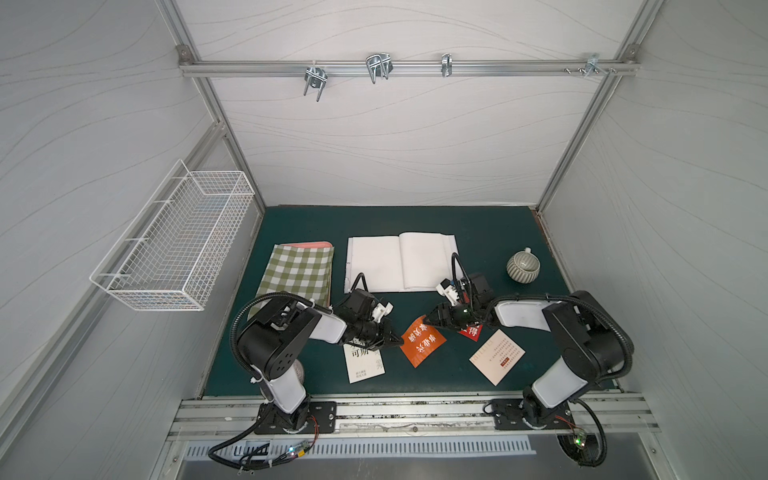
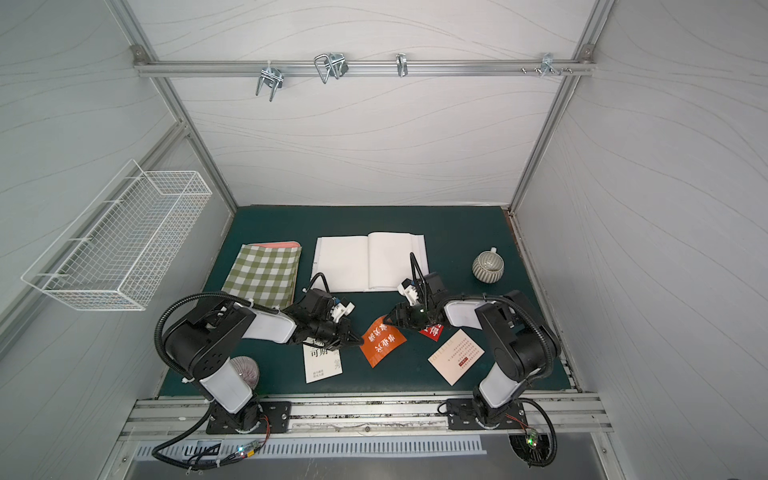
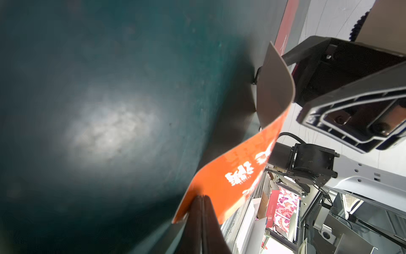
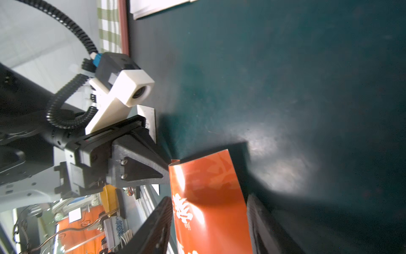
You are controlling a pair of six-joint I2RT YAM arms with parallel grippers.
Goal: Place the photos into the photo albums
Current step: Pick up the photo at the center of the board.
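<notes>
Photo album — white pages, open flat, spine running 12 to 6, at 12 o'clock on green mat.
Orange card, white characters — at album's 6 o'clock; corner at its 9 o'clock pinched in left gripper, sheet bowed, end at its 12 o'clock curled up off mat.
White card, black characters: flat, at orange card's 8 o'clock, upper part hidden.
Red card: at orange card's 3 o'clock, only corner visible.
Cream card, small text: flat, skewed, at orange card's 4 o'clock.
</notes>
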